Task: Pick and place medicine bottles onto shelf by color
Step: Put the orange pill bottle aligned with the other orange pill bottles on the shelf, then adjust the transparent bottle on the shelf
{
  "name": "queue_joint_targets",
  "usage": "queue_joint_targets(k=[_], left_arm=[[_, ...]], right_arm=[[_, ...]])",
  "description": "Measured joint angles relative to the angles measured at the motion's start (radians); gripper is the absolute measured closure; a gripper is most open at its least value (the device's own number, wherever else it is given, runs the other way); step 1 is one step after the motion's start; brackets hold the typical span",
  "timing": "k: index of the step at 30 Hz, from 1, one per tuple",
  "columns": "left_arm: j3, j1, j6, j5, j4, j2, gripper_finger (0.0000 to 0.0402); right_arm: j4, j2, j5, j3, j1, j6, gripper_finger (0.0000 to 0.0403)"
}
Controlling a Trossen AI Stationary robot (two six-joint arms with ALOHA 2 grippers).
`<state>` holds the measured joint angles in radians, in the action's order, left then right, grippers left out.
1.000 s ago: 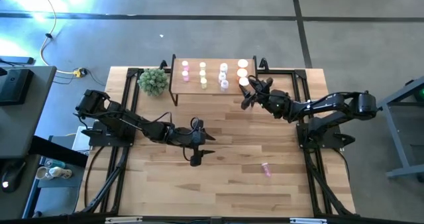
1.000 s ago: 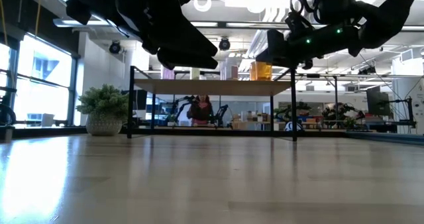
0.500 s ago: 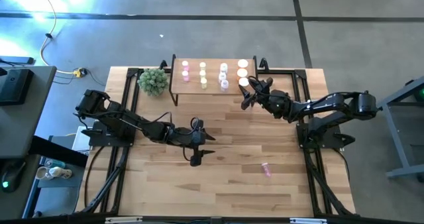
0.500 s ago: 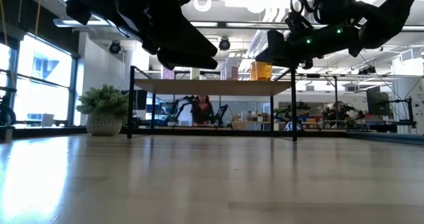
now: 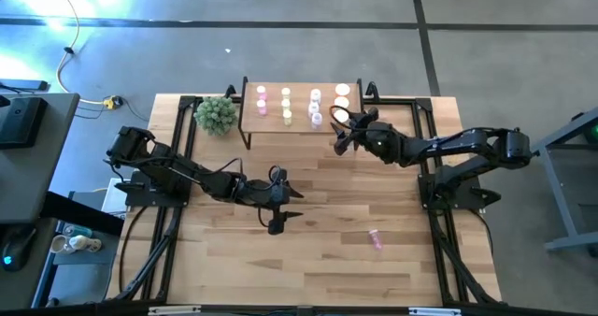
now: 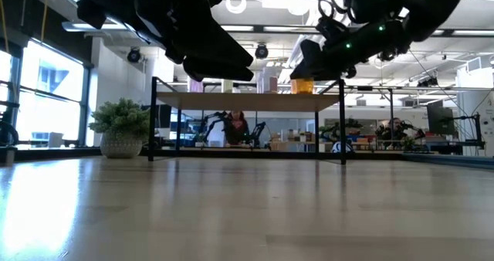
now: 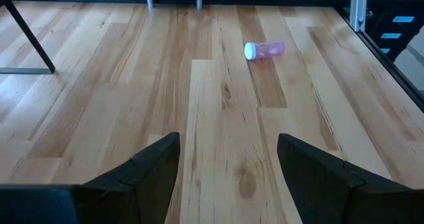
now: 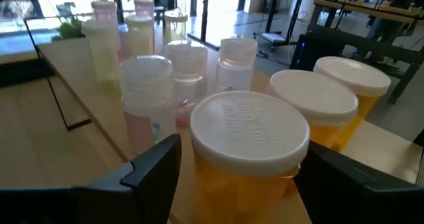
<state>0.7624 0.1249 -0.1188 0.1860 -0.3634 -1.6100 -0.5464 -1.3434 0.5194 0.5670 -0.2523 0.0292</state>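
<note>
**Orange bottle released at the shelf's right end; one pink bottle left on the table**

High view: the right gripper (image 5: 342,135) sat at the front right corner of the shelf (image 5: 301,125), upper centre of the frame. It had shifted a little leftward along the shelf edge over the past second. Rows of medicine bottles (image 5: 286,106) stood on the shelf, pink at the left, orange at the right. The left gripper (image 5: 280,210) hung over the table's middle, unmoved, holding nothing. A lone pink bottle (image 5: 375,238) lay lower right of centre.

Low view: the right arm had tilted and moved leftward at upper right, beside the orange bottle (image 6: 302,84) standing on the shelf top.

Left wrist view: the left fingers (image 7: 156,169) stood wide apart over bare boards, with the pink bottle lying on its side, well apart, in the upper middle.

Right wrist view: the orange bottle filled the centre, upright between the right fingers (image 8: 156,164), which stood spread, seemingly clear of its sides. That widening suggested a finished placement, with the fallen pink bottle the likely next target.
</note>
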Motion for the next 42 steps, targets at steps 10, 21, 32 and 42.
queue_joint_targets(k=[10,21,32,42], left_arm=[[0.0,0.0,0.0,0.0,0.0,0.0,0.0158],[0.0,0.0,0.0,0.0,0.001,0.0,0.0158],[0.0,0.0,0.0,0.0,0.005,0.0,0.0158],[0.0,0.0,0.0,0.0,0.008,0.0,0.0158]], right_arm=[[0.109,0.002,0.009,0.066,0.013,0.024,0.0134],[0.146,0.003,0.056,0.068,0.013,0.027,0.0134],[0.191,0.058,0.113,0.069,0.042,0.024,0.0135],[0.231,0.137,0.106,0.069,0.072,0.04,0.0135]])
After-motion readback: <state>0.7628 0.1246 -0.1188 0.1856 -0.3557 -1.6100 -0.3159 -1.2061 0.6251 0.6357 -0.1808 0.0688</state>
